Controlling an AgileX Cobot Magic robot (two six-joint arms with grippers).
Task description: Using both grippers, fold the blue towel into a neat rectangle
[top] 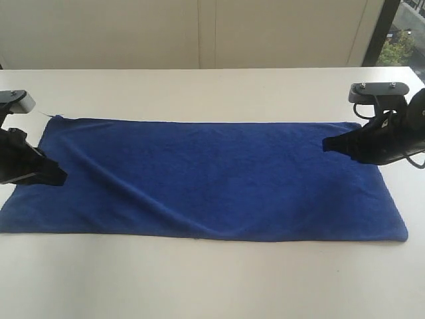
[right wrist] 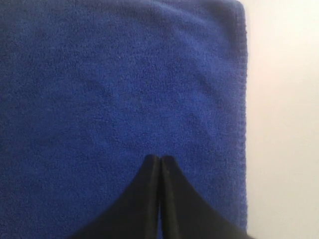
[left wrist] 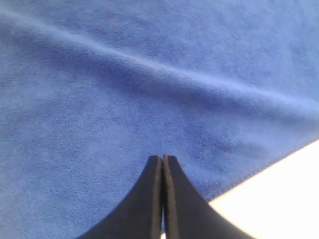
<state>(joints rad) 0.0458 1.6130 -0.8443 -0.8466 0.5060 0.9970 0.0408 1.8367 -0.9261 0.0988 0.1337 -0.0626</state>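
**Claws closed and empty at both ends of an unfolded towel**

Left claw (top: 62,178) sits over the towel's left short end with its two fingers pressed together and no cloth between them. Right claw (top: 327,144) is over the right short end, close to the far corner, and is likewise closed on nothing. Whether either tip touches the fabric, I cannot tell.

The blue towel (top: 212,179) lies spread to its full length on the white counter (top: 212,86), one layer thick. A soft ridge runs slantwise across its left half.

No fold is made yet, so I judge this to be smoothing of the towel, claws kept shut, before folding. The next move probably calls for the left claw, still shut, to move to the near left and smooth out the ridge, while the right stays about where it is. Each would then pinch a single layer, and the two would lift and carry together so the edges meet squarely.
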